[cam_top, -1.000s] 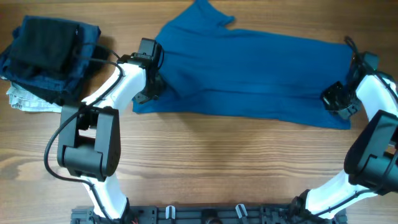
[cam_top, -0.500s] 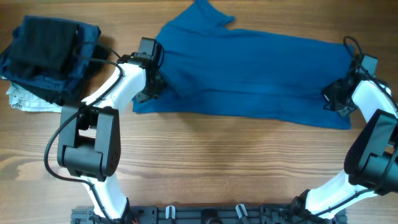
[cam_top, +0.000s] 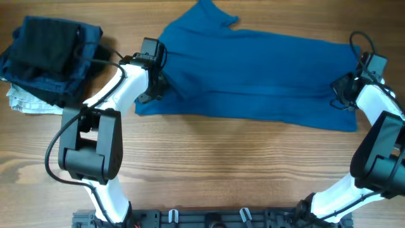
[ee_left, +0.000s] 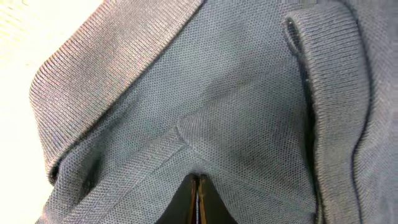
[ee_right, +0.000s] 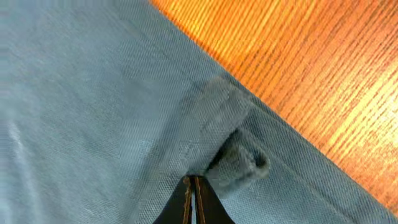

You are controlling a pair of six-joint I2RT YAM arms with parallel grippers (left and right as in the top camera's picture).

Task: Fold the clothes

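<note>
The clothes [cam_top: 253, 69], a mid-blue T-shirt, lie spread flat across the far half of the wooden table, one sleeve pointing to the back. My left gripper [cam_top: 158, 88] is at the shirt's left end. In the left wrist view it [ee_left: 198, 180] is shut, with the knit fabric [ee_left: 236, 112] drawn in creases to its tips. My right gripper [cam_top: 340, 95] is at the shirt's right end. In the right wrist view it [ee_right: 193, 180] is shut on the cloth [ee_right: 93, 93] beside a small rolled fold of the hem [ee_right: 242, 158].
A stack of dark navy and black folded garments [cam_top: 50, 54] sits at the back left, over a small whitish patterned cloth [cam_top: 25, 101]. Bare wooden tabletop [cam_top: 221, 164] runs along the front, and it [ee_right: 323, 74] also shows just beyond the shirt's right edge.
My right gripper has moved a little toward the back along the shirt's right edge, taking the fabric with it. The left arm has not moved.
</note>
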